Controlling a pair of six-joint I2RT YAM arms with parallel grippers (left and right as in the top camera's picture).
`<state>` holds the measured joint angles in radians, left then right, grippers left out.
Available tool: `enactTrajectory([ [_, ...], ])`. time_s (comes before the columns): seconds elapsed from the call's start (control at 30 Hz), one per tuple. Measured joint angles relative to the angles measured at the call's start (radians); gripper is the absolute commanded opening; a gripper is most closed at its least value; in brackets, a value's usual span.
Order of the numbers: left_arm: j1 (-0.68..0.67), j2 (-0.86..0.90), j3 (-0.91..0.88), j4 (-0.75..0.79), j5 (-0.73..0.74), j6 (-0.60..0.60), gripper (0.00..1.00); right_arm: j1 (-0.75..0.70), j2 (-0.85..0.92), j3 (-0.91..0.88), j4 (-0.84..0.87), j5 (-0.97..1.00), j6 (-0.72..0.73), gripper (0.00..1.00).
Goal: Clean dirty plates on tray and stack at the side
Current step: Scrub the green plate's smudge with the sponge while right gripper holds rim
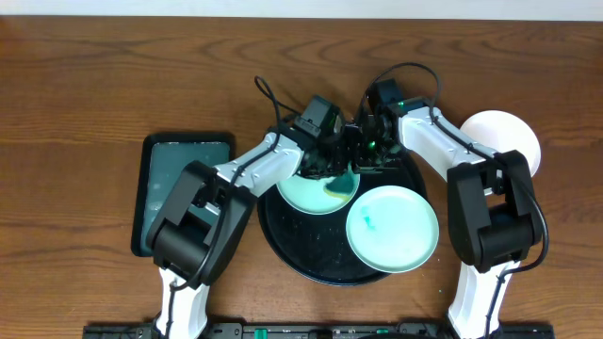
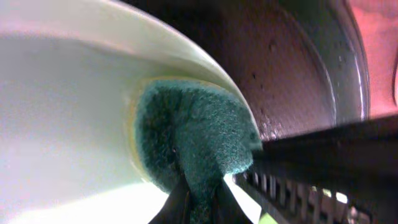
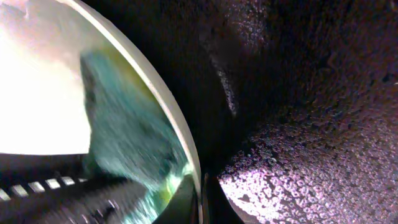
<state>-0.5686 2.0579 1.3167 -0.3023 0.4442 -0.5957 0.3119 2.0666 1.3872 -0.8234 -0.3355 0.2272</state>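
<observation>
Plates: 3 small round shallow ones. The mint plate sits on the back-left part of the black tray, pale and glossy, w/ a green-and-yellow sponge pressed on its right side near the rim. The second mint plate lies front-right on the tray, overlapping the tray's right rim, w/ a small teal smear left of its centre. The white plate is off the tray, on the table to the right, partly behind the right arm.

Left gripper: fingers pinched together on the sponge. Right gripper: jaws clamped on the mint plate's rim, at the far-right edge. The two grippers are just beside each other.

Left of the tray, a rectangular dark-green tray lies on the table.

Overhead gives the layout but hides the contact under the grippers. The left wrist view shows the sponge's yellow side against the plate's inner slope, its rough green face toward the gripper, yellow edge around it, and droplets on the tray floor. The right wrist view shows the thin rim running down into the right jaws, the sponge blurred behind it, and the tray beaded w/ water.
</observation>
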Motion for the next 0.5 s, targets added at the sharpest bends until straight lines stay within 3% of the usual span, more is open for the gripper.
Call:
enactTrajectory([
  [0.3,0.103,0.002,0.0,0.052,-0.041,-0.008,0.07,0.0,0.0,0.001,0.019,-0.001,0.004,0.01],
  [0.5,0.137,-0.001,0.011,-0.003,-0.079,0.011,0.07,0.0,0.0,0.001,0.02,-0.001,0.011,0.01],
])
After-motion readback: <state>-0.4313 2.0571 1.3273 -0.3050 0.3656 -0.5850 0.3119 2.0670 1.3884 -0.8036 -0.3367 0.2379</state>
